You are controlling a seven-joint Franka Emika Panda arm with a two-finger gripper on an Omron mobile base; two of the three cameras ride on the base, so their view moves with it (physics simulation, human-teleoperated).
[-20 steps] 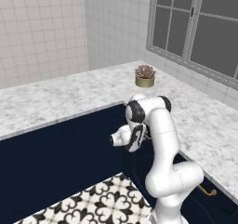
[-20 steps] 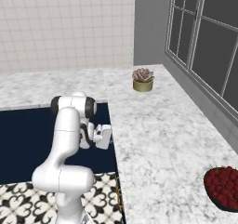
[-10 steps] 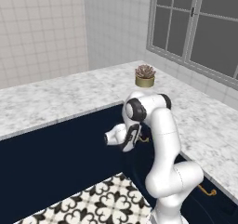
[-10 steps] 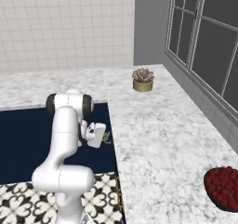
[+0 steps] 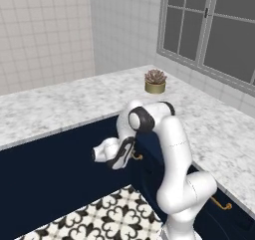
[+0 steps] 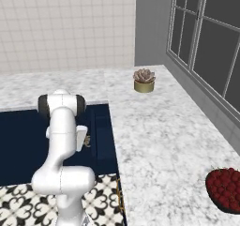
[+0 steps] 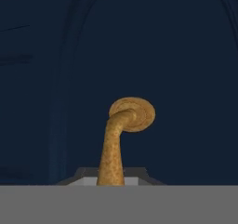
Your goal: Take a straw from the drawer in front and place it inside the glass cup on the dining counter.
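Gold handle (image 7: 120, 139) sits dead centre in my hand view, its curved stem running from the round mount on the navy drawer (image 7: 176, 56) front down to the bottom edge, right where the fingertips would be. I read the end effector (image 5: 130, 157) as closed on that handle: the stem goes between the jaws and they look drawn together around it. From the left base view the hand hangs low against the navy front, pointing at the cabinet face below the tabletop (image 5: 60, 109) edge, with the handle's gold just visible beside it (image 5: 135, 157). The right base view gives the same: hand tucked behind my own arm, a sliver of gold at (image 6: 87, 141), drawer front (image 6: 101, 136) looks pulled slightly out from the rest of the navy face, though I can't tell for sure from this angle. Drawer is directly ahead of the base, under the corner where the marble tabletop turns. Straw is not something I can make out. On the marble: a small potted succulent (image 6: 144, 80) near the back by the window (image 6: 206, 42), and a dark bowl of red fruit (image 6: 225, 190) at the near right edge. A second gold handle (image 5: 220, 203) shows lower on the cabinet run to my right. Patterned tile floor (image 5: 99, 219) below.
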